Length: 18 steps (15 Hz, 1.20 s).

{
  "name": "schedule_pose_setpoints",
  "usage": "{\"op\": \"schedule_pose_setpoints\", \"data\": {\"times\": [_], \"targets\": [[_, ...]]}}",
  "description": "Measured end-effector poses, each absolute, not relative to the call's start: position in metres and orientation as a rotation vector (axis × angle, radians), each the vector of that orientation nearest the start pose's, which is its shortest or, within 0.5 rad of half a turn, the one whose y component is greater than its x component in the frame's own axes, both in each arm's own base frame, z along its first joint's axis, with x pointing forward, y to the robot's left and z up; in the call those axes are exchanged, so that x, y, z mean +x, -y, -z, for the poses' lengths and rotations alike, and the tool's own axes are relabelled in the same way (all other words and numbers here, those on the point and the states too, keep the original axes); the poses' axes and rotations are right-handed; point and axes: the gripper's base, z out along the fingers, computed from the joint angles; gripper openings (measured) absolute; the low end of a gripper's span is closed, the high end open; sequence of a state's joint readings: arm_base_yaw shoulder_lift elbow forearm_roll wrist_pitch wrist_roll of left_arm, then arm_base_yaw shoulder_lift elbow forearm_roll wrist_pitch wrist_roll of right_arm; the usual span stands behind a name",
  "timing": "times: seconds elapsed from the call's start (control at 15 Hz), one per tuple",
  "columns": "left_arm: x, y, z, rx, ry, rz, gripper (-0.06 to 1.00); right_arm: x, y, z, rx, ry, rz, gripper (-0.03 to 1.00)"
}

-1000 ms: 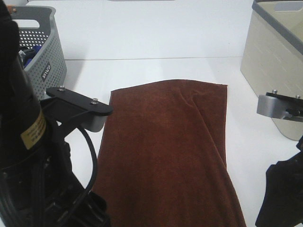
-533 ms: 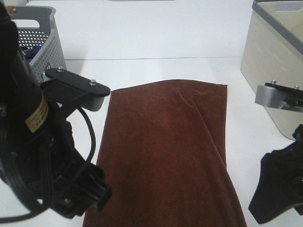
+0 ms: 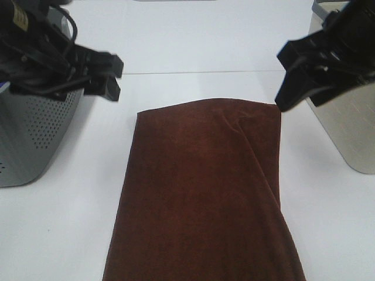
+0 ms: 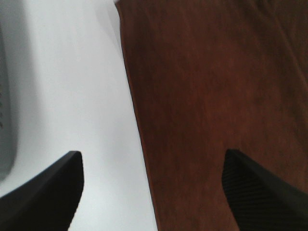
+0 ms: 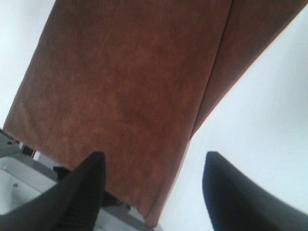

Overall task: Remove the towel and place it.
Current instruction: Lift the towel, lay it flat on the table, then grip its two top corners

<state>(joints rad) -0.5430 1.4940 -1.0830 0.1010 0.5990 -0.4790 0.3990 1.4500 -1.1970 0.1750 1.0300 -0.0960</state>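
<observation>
Lab laundry bench: basket, white table

left arm: black, looped cables, possibly yellow label | right arm: black | tool fingers: ribbed black

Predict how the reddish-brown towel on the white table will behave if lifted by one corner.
Probably floppy: the towel lies flat on the table with a soft crease running down it, so it should sag from a lifted corner. Its plush surface likely grips rather than slips. Being large, part may drag along the table.
</observation>
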Motion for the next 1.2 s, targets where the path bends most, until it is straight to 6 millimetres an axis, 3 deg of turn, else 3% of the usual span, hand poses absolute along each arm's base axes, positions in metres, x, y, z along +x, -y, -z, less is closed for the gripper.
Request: {"op": "schedule_pose_setpoints", "data": {"times": [0.2, 0.4, 0.67, 0.87, 1.0, 1.2], "targets": [[0.310, 0.148, -0.288, 0.130, -2.423, 0.302, 0.73, 0.317, -0.140, -0.302, -0.474, -2.720, -0.211, 0.55], [0.339, 0.156, -0.279, 0.175, -2.427, 0.267, 0.72, 0.366, -0.153, -0.271, -0.403, -2.778, -0.099, 0.54], [0.365, 0.169, -0.263, 0.218, -2.446, 0.243, 0.72, 0.421, -0.162, -0.212, -0.317, -2.841, 0.114, 0.52], [0.377, 0.175, -0.255, 0.233, -2.452, 0.235, 0.72, 0.450, -0.157, -0.180, -0.283, -2.831, 0.239, 0.44], [0.380, 0.176, -0.247, 0.249, -2.466, 0.224, 0.72, 0.469, -0.143, -0.162, -0.216, -2.843, 0.251, 0.41], [0.381, 0.176, -0.244, 0.254, -2.471, 0.221, 0.72, 0.481, -0.129, -0.146, -0.163, -2.857, 0.266, 0.38]]}}
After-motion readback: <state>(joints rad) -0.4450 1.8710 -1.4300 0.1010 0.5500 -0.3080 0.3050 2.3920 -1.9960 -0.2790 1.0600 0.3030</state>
